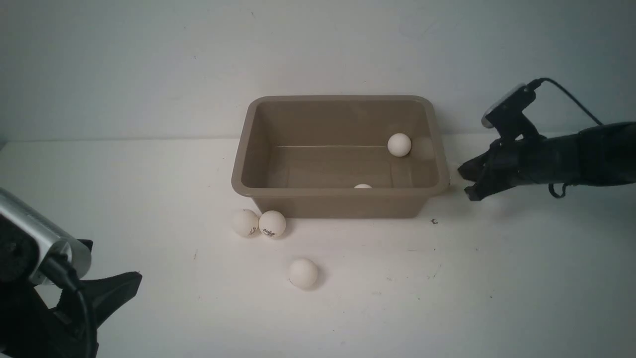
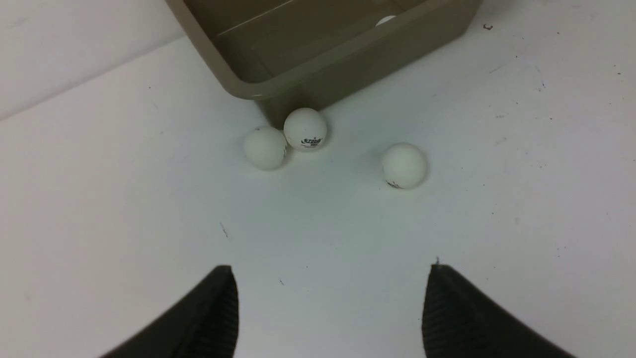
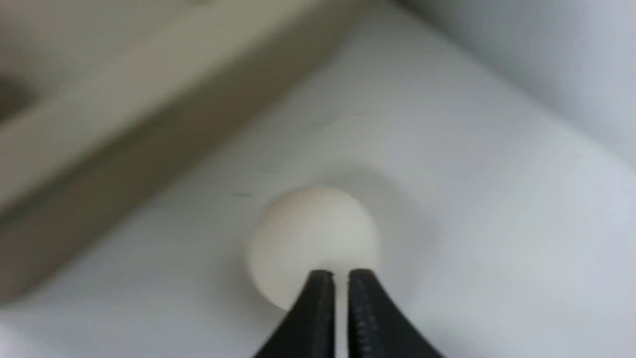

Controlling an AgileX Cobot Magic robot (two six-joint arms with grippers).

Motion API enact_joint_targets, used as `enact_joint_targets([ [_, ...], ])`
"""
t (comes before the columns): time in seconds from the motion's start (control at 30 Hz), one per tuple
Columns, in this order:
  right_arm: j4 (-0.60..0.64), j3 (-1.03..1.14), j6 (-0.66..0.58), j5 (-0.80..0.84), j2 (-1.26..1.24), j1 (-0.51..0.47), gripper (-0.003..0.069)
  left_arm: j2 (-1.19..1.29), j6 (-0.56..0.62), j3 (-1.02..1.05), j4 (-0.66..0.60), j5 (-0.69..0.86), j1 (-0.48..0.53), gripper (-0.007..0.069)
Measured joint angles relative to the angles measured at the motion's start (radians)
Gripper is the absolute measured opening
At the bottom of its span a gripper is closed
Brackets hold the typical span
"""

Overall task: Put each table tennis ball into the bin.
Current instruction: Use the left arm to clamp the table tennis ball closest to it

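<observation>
Right wrist view: ball (image 3: 310, 233) just beyond closed claw (image 3: 341, 278).

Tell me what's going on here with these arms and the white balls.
A two-armed robot is putting table tennis balls into the brown bin. Two balls lie inside; three more sit on the table in front of it. The right gripper, beside the bin's right end, is shut, its tips at a sixth ball without gripping it. The left gripper hangs open and empty at near left.
</observation>
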Motion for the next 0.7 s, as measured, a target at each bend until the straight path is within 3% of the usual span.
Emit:
enact_joint_targets([
  [0.27, 0.02, 0.0, -0.007, 0.011, -0.067, -0.051, -0.0015, 0.0, -0.001, 0.0, 0.0, 0.0, 0.0, 0.0448],
  [0.43, 0.091, -0.003, -0.029, 0.036, -0.067, -0.063, 0.0023, 0.0, -0.001, 0.0, 0.0, 0.0, 0.0, 0.0448],
  [0.57, 0.17, -0.078, 0.016, 0.063, -0.016, -0.088, 0.0166, 0.0, -0.001, 0.0, 0.0, 0.0, 0.0, 0.0448],
  [0.7, 0.168, -0.16, 0.142, 0.07, 0.042, -0.1, 0.0304, 0.0, -0.001, 0.0, 0.0, 0.0, 0.0, 0.0448],
])
